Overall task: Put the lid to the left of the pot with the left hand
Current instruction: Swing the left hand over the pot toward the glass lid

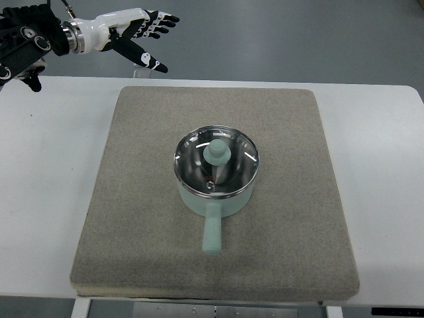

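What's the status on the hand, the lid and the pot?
Left hand open, high beyond the mat. Lid on pot, untouched. Nothing in the way.

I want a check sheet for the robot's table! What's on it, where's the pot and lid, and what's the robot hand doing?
Surface: white table with a grey mat lying on it.
Job's things: pale green pot in the middle of the mat, handle pointing to the near edge; glass lid on the pot, not yet moved.
Clutter: nothing seen.
Robot hands: left robot hand at the top left, beyond the table's far edge, fingers spread, holding nothing; right one partly in view at the left edge.
Cables: a thin black one by the left wrist.
Surroundings: grey floor.
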